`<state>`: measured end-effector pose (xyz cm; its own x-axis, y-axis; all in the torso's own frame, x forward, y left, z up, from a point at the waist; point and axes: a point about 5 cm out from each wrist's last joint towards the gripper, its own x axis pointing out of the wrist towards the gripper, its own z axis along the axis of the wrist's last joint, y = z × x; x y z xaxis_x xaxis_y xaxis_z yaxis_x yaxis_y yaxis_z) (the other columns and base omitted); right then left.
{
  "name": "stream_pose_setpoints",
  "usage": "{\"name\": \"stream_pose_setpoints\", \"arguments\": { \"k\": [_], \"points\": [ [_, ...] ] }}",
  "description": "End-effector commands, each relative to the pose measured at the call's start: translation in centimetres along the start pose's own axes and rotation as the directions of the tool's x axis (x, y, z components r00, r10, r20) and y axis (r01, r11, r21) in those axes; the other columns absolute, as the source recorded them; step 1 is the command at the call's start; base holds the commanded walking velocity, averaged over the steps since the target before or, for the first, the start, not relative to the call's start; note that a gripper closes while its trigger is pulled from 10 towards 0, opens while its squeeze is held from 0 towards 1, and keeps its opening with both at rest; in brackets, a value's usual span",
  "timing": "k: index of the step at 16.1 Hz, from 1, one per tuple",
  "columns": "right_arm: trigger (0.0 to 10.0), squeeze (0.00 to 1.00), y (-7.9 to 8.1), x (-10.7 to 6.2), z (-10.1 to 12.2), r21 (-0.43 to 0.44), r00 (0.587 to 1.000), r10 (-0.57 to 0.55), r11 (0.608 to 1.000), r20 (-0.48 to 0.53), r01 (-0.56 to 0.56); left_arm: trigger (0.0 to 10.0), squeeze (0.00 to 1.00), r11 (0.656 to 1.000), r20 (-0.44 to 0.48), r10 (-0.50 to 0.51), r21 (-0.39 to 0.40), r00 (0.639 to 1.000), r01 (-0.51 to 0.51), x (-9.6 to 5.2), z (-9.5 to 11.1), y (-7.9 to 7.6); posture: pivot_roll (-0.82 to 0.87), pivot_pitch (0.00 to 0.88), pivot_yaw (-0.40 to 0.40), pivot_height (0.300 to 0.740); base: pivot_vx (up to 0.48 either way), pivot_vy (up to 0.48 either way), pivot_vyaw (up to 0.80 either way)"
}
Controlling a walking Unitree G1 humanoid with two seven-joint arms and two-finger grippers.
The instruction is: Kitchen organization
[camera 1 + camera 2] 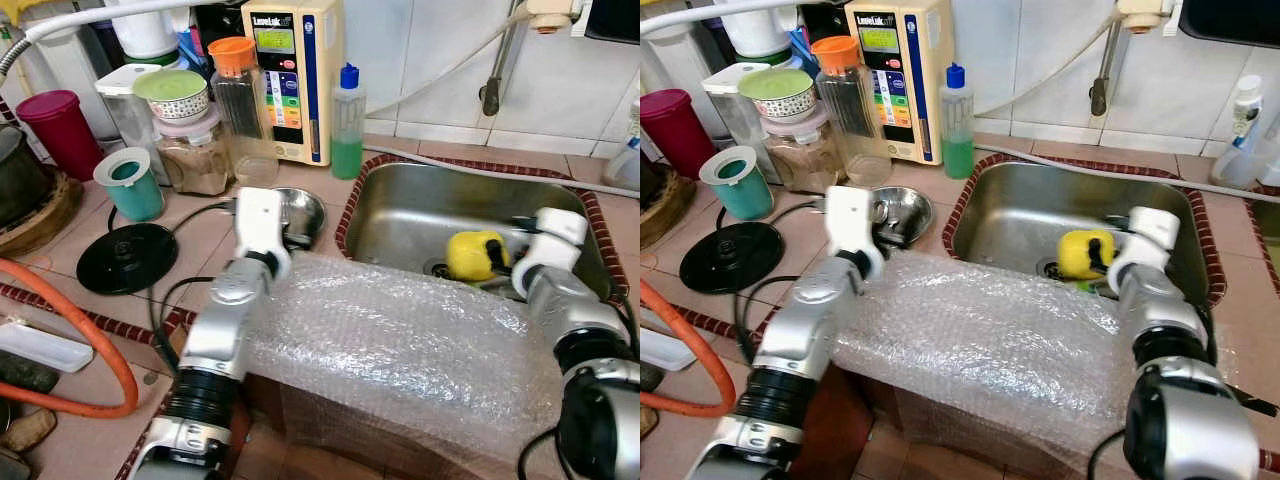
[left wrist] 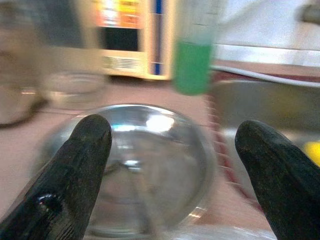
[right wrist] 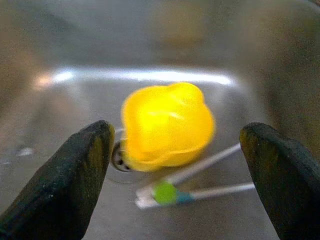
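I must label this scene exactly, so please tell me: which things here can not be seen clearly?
- Steel bowl: left arm partly covers it; blurred in the left wrist view.
- Items under the yellow object: too blurred to identify.
- Appliance labels: too small.
- Spray bottle: cut by edge.

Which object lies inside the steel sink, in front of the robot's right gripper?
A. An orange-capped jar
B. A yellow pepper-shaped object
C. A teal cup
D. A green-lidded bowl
B. The yellow pepper-shaped object sits on the floor of the sink by the drain, framed between the open jaws of the right gripper; the cup, bowl and jar named in the other options stand on the counter.
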<state>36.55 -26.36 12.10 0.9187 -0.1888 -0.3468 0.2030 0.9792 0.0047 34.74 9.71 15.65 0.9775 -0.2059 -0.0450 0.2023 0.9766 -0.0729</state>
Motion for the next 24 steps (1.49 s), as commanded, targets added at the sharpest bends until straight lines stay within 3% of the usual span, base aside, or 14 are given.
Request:
{"name": "stream_pose_setpoints", "arguments": {
  "k": [1,3,6,7,9,13,17,19,23,24],
  "points": [
    [10.0,0.0,1.4,-0.1,0.7,0.008,0.997,0.061,0.998,0.046,-0.061,10.0,0.0,0.993,0.014,0.12,0.013,0.993,-0.12,0.1,0.5,1.9,-0.03,0.0,0.09,0.74,0.0,0.0,0.0],
    [10.0,0.0,2.9,-0.3,1.2,-0.017,0.992,0.107,0.994,0.073,-0.106,10.0,0.0,0.97,-0.005,0.241,0.005,0.97,-0.241,-0.2,0.2,4.1,-0.03,0.0,0.091,0.74,0.0,0.0,0.0],
    [10.0,0.0,4.4,-0.6,1.8,-0.068,0.983,0.154,0.987,0.1,-0.148,10.0,0.0,0.963,-0.068,0.267,-0.019,0.961,-0.269,-0.3,-0.5,4.8,-0.03,0.0,0.093,0.74,0.0,0.0,0.0],
    [10.0,0.0,5.6,-0.9,2.3,-0.074,0.968,0.223,0.974,0.12,-0.215,10.0,0.0,0.969,-0.094,0.241,-0.034,0.966,-0.245,-0.1,-0.7,4.6,-0.03,0.0,0.094,0.74,0.0,0.0,0.0],
    [10.0,0.0,7.4,-1.7,2.7,-0.101,0.929,0.344,0.938,0.134,-0.333,10.0,0.0,0.976,-0.105,0.216,-0.021,0.971,-0.219,0.2,-0.6,4.4,-0.02,0.0,0.096,0.74,0.0,0.0,0.0],
    [10.0,0.0,10.5,-5.0,1.3,-0.16,0.807,0.584,0.807,0.083,-0.568,10.0,0.0,0.971,-0.138,0.214,-0.074,0.967,-0.226,-0.3,-0.2,4.3,-0.01,0.0,0.098,0.74,0.0,0.0,0.0],
    [10.0,0.0,11.0,-6.9,-0.4,-0.168,0.745,0.667,0.736,0.017,-0.656,10.0,0.0,0.96,-0.173,0.221,-0.134,0.96,-0.245,-2.3,-0.5,4.2,0.01,0.0,0.086,0.74,0.0,0.0,0.0],
    [10.0,0.0,11.1,-7.3,-0.7,-0.183,0.743,0.669,0.73,-0.007,-0.659,10.0,0.0,0.952,-0.218,0.201,-0.186,0.955,-0.243,-2.9,-0.8,3.8,0.01,0.0,0.081,0.74,0.0,0.0,0.0],
    [10.0,0.0,11.9,-7.6,-1.1,-0.218,0.734,0.678,0.711,-0.038,-0.669,10.0,0.0,0.964,-0.275,0.124,-0.196,0.953,-0.182,-3.3,-1.7,2.8,0.02,0.0,0.081,0.74,0.0,0.0,0.0],
    [10.0,0.0,12.0,-7.6,-1.1,-0.222,0.733,0.679,0.709,-0.041,-0.669,9.1,0.0,0.965,-0.284,0.114,-0.195,0.952,-0.173,-3.3,-1.9,2.8,0.02,0.0,0.082,0.74,0.0,0.0,0.0]
  ]
}}
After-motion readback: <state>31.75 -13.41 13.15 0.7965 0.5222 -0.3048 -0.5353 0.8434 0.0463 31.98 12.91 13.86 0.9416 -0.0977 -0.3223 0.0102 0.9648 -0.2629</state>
